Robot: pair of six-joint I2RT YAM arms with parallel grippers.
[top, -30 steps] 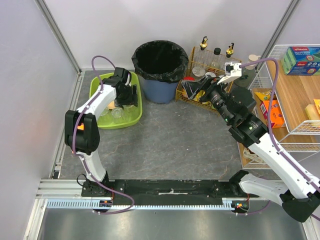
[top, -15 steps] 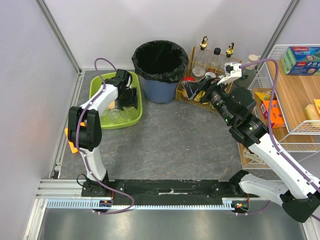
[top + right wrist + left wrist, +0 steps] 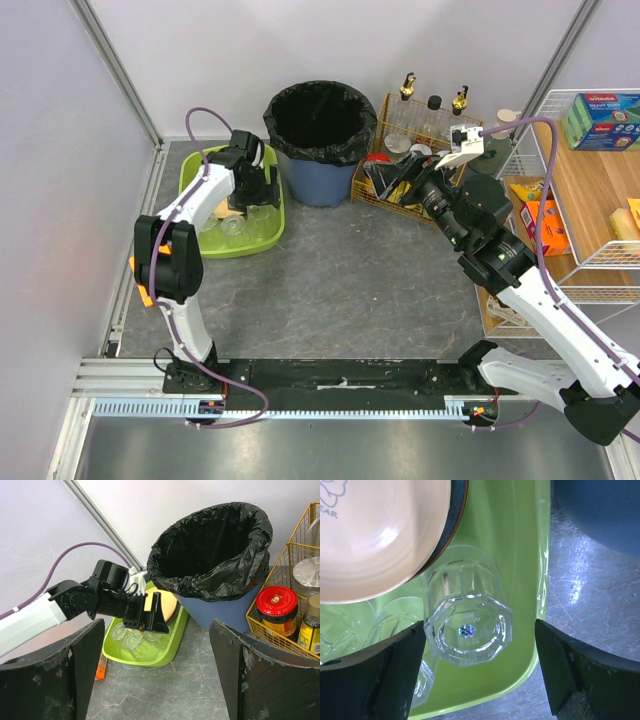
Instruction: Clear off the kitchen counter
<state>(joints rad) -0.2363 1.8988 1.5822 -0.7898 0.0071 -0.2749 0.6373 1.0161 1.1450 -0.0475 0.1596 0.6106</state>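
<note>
Left tool (image 3: 478, 676) spread over green tub (image 3: 520, 555); counter (image 3: 590, 590) right.

Top external: high above and behind the arm bases, looking steeply down over the whole grey mottled stone-look counter (image 3: 340, 290). Left wrist: very close, facing straight down into the lime-green plastic tub (image 3: 520, 540). Right wrist: high, further off, facing across the counter toward the black-lined blue bin (image 3: 215, 540). All three views share that tub
</note>
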